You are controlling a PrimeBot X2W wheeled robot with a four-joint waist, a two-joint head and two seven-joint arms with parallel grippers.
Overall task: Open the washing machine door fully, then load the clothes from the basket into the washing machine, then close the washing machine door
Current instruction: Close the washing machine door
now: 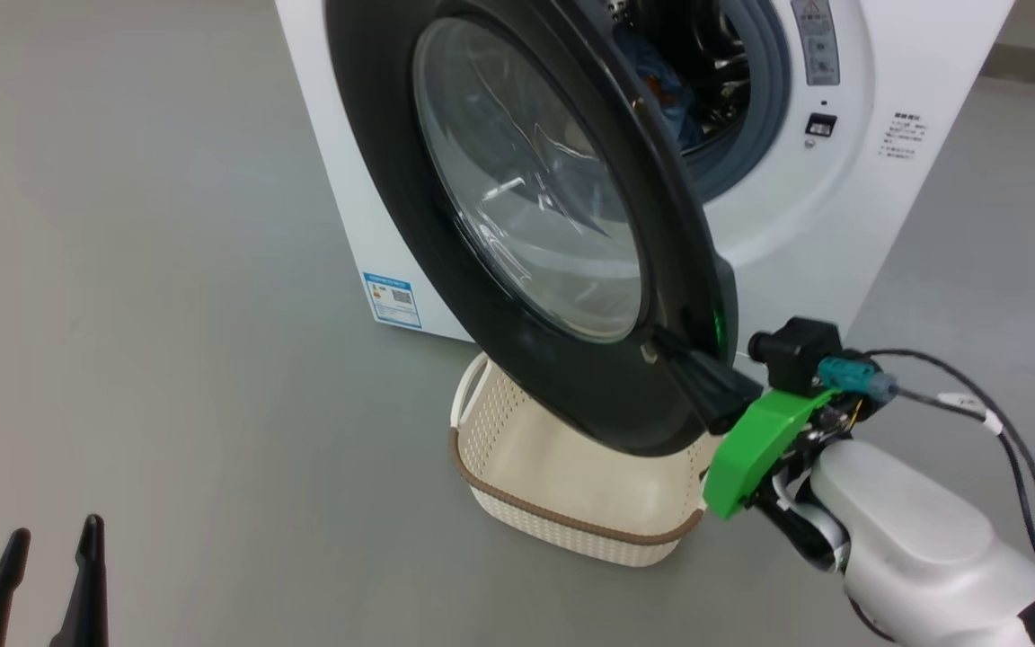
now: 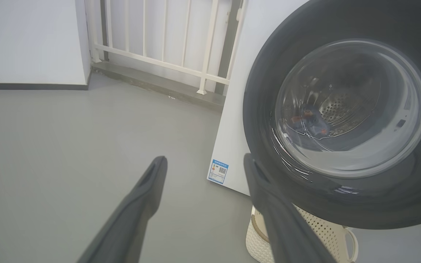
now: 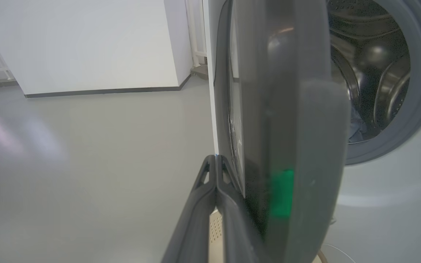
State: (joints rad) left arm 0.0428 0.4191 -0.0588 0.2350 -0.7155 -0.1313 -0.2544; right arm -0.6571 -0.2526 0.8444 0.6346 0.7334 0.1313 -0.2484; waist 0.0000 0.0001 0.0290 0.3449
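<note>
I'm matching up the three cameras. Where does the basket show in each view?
Head view: basket low centre, on the floor under the washing machine door.
Left wrist view: basket at the bottom edge, right of centre, below the door.
Right wrist view: a perforated sliver of basket at the bottom, between the right tool's fingers.
Shared landmark: the door's black rim.

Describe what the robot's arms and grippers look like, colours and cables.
Each gripper has two long, dark, tapering fingers: the left gripper and right gripper. The right wrist carries a bright green plastic bracket, a black block, a teal connector and black cables. Its forearm is smooth, pale white.
</note>
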